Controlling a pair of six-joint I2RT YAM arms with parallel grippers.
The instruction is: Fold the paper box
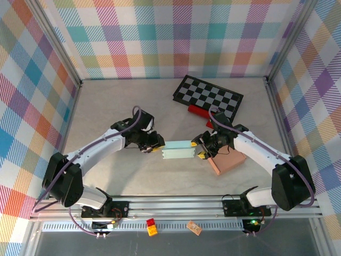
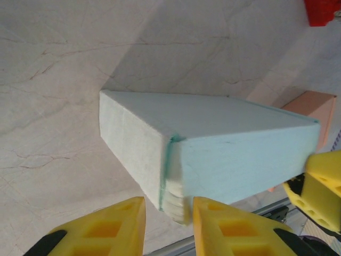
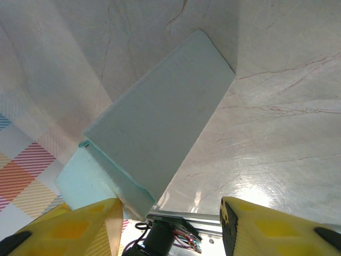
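paper box [image 1: 178, 151]: flat on tabletop [image 1: 122, 106], between both arms | left gripper [image 1: 154, 145]: jaws narrow around box's end seam, clamp unclear | right gripper [image 1: 203, 149]: jaws wide at opposite end

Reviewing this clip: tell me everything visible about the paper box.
The paper box is pale mint thin card, folded into a flat-sided oblong with sharp creases. It sits in the middle of the table, long axis left to right, between both grippers. The left gripper straddles its layered end seam. The right gripper stands open at the other end. Whether either touches it is unclear.
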